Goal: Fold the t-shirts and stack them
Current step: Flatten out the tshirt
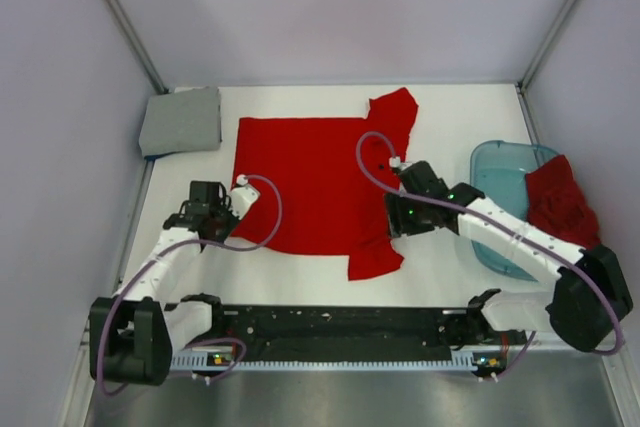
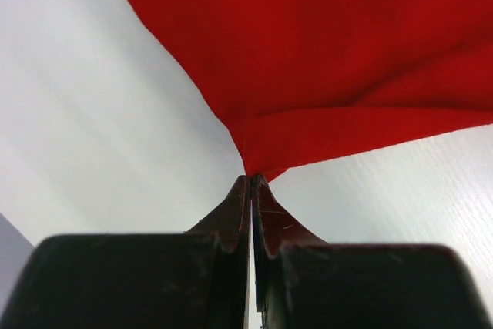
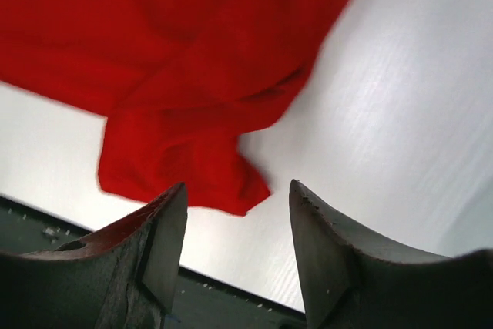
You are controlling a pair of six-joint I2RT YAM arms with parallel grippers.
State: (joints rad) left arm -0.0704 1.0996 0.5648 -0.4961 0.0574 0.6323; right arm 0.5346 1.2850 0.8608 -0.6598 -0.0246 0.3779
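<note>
1. Right, your left gripper [image 2: 252,181] had its jaws pressed tight together on a hem corner of the bright red shirt [image 1: 310,182], and the cloth fanned out from the tips.
2. Your right gripper [image 3: 239,186] stood with its jaws apart and nothing between them. It hovered over the sleeve [image 3: 177,167] that lay bunched on the table [image 1: 450,117] close to the near edge.
3. That bright red shirt lay spread across the middle of the table, mostly flat, with both sleeves out on its right side. The grey shirt [image 1: 181,120] sat folded at the far left corner. The dark red shirt [image 1: 560,205] lay heaped in the blue tub [image 1: 495,162] on the right.
4. On handling, you were likely dealing with light, limp cloth that sags from any pinch and would not hold a fold unless laid down flat. A shallow bite on a single layer could slip. Hems, corners and shoulder seams looked the better holds, since the doubled fabric gives the jaws more to grip. Taking two corners at once would probably carry an edge over straight.
5. For writing, you had nothing to read. Only a small dark mark, like a tag or logo, showed on the bright red shirt, and the tub looked plain.
</note>
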